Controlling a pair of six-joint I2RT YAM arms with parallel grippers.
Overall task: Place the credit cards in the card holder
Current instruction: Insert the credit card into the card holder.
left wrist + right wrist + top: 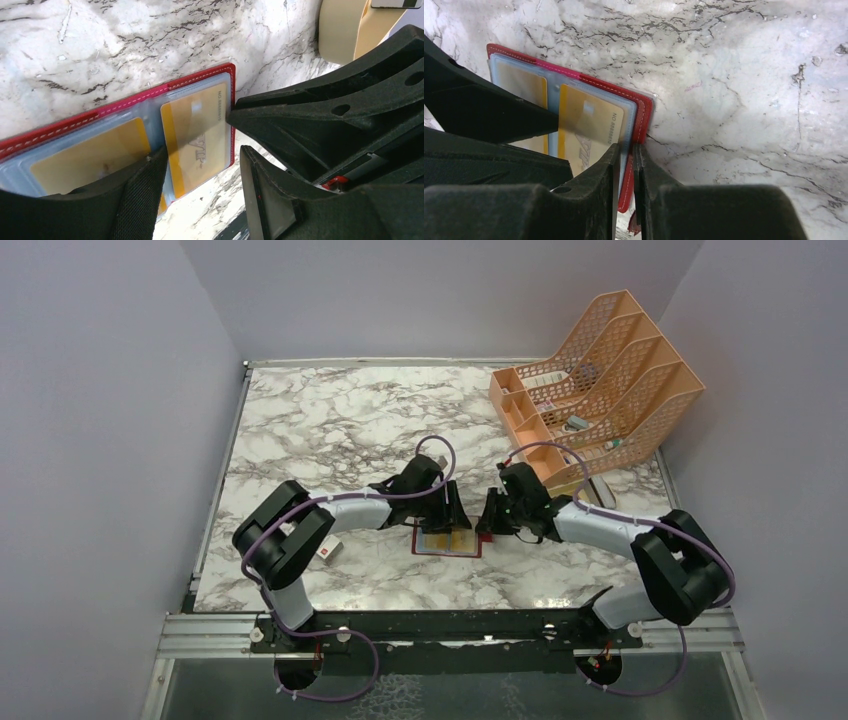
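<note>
Pinching the right edge of the card holder [641,112], lying open on the counter [330,430] with long axis left-right, in the almost-shut right hand [625,147], while straddling its right-side gold credit card [195,130] with the half-open, empty left hand [202,150].

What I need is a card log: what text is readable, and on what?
"NO" then a row of digits, seemingly 8s: gold card in the card holder.
Big slanted letters, same card: blurred.
Other gold card: nothing legible.
White box: too small.
</note>
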